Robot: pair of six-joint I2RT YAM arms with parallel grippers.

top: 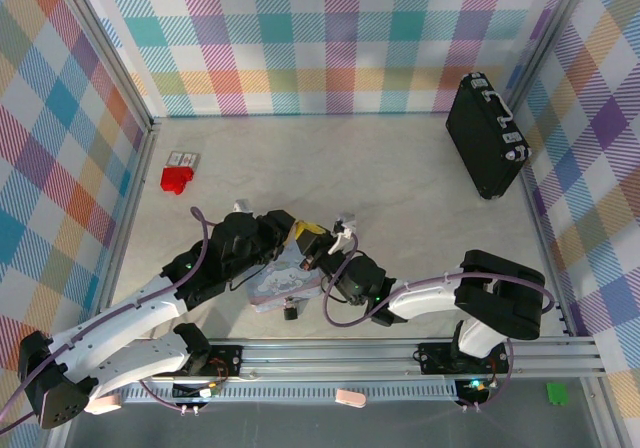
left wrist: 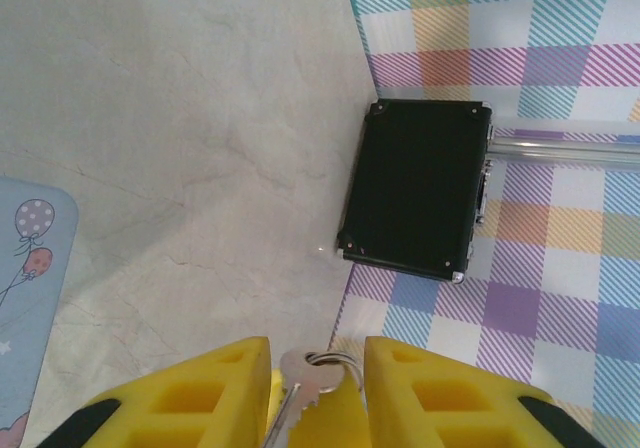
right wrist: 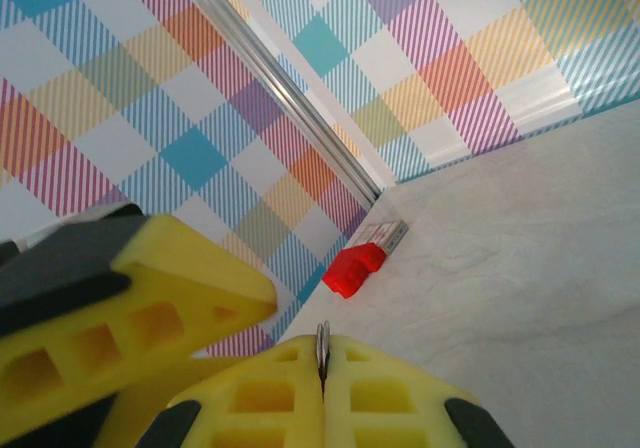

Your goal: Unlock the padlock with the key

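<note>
Overhead, you have the left fingers and the right fingers meeting tip to tip at the far edge of the pastel blue tin, mid-surface. The padlock lies just beside the tin's near edge, apart from both. Open surface runs beyond, out to the black case by the right wall and the red block by the left wall.

In your left wrist view the key sits between the yellow left fingers, which stand apart on either side of it. Its long axis slants from the ringed head down-left toward the wrist. Bare surface leads ahead to the case.

In your right wrist view the right fingers are clamped on the key, seen edge-on. Its thin end pokes straight out of the seam toward the red block at the wall.
</note>
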